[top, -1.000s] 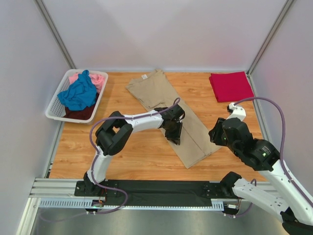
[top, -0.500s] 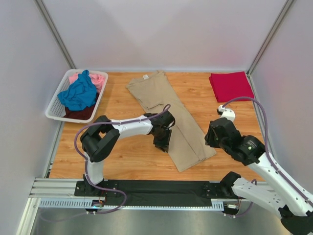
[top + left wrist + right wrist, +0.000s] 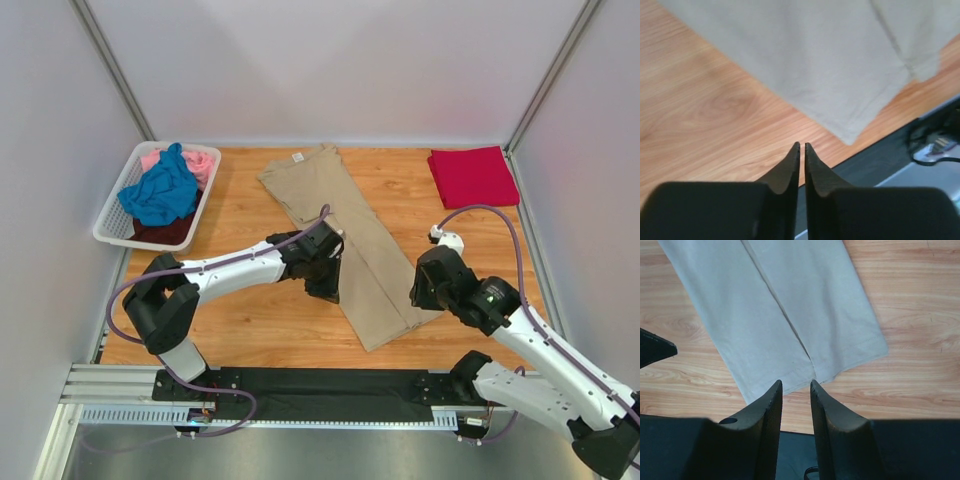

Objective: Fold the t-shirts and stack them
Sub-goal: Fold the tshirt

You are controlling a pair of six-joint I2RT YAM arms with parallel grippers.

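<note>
Tan trousers lie mid-counter, a long folded strip running diagonally from far left to near right, smooth, with the centre seam showing. Left claw sits just off their left edge, pinched all but closed, holding nothing. Right claw hovers at the near hem, slightly parted, empty. A second ago the left claw was over the cloth; now it's off to the left.

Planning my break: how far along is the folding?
Done: red t-shirt lies folded at the far right. In hand: tan trousers, folded into a long strip; left claw and right claw hang at their near hem, gripping nothing. Still to do: blue t-shirt, pink t-shirt and dark t-shirt, crumpled in the basket.
</note>
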